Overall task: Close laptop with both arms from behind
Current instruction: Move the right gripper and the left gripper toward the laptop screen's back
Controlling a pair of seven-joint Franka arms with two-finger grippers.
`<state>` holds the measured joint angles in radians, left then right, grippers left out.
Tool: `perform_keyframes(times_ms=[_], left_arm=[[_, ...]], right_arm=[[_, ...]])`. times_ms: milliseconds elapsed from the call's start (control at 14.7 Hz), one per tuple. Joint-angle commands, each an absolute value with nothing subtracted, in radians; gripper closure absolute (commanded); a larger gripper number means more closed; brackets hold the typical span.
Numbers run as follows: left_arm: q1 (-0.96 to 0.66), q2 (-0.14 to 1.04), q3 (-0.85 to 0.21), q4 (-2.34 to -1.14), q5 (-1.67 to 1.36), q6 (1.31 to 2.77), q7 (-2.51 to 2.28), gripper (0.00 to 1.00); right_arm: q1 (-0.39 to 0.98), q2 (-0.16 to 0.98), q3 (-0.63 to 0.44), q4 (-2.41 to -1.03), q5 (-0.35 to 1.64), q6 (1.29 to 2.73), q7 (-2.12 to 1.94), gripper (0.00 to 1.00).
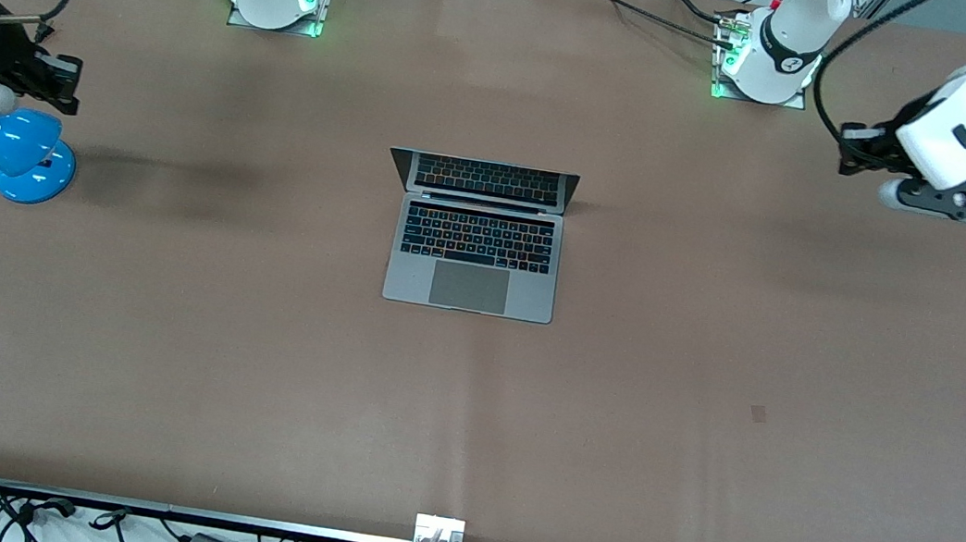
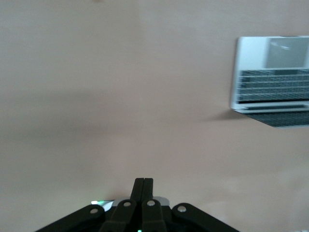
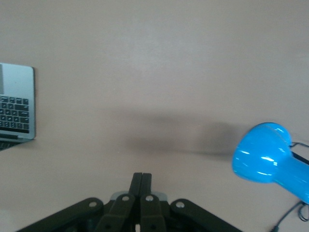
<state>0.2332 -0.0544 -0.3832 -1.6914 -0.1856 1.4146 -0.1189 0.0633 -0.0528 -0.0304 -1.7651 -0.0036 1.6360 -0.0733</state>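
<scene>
Slim silver laptop (image 1: 476, 237) open on matte brown table (image 1: 711, 385); both jaws closed, empty.

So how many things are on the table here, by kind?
Laptop, open: 1
Blue desk lamp: 1
Total: 2
Both grippers, left gripper and right gripper, hang shut over bare table.

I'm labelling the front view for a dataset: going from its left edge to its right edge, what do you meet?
Right gripper above the blue lamp → open laptop at mid-table → left gripper. Both grippers hang over bare table, fingers shut.
</scene>
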Motion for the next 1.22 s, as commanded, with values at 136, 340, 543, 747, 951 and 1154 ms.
perform_keyframes(times_ms=[136, 340, 543, 747, 951, 1154], left_arm=[[0.233, 0.058, -0.446, -1.742, -0.402, 1.478, -0.094, 1.0], [0.236, 0.049, -0.581, -1.894, -0.439, 1.655, -0.104, 1.0], [0.233, 0.049, -0.671, -2.035, -0.511, 1.828, -0.103, 1.0], [0.232, 0.063, -0.736, -2.13, -0.547, 1.984, -0.107, 1.0], [0.192, 0.127, -0.739, -2.163, -0.564, 2.091, -0.11, 1.0], [0.189, 0.193, -0.739, -2.163, -0.565, 2.153, -0.113, 1.0]], right_arm=[[0.126, -0.002, -0.031, -1.782, 0.041, 1.615, -0.061, 1.0], [0.219, 0.07, -0.032, -1.784, 0.072, 1.591, -0.06, 1.0], [0.304, 0.135, -0.032, -1.79, 0.147, 1.589, -0.058, 1.0], [0.354, 0.184, -0.032, -1.795, 0.256, 1.591, -0.058, 1.0], [0.434, 0.218, -0.032, -1.802, 0.337, 1.592, -0.026, 1.0], [0.544, 0.227, -0.032, -1.805, 0.344, 1.594, 0.076, 1.0]])
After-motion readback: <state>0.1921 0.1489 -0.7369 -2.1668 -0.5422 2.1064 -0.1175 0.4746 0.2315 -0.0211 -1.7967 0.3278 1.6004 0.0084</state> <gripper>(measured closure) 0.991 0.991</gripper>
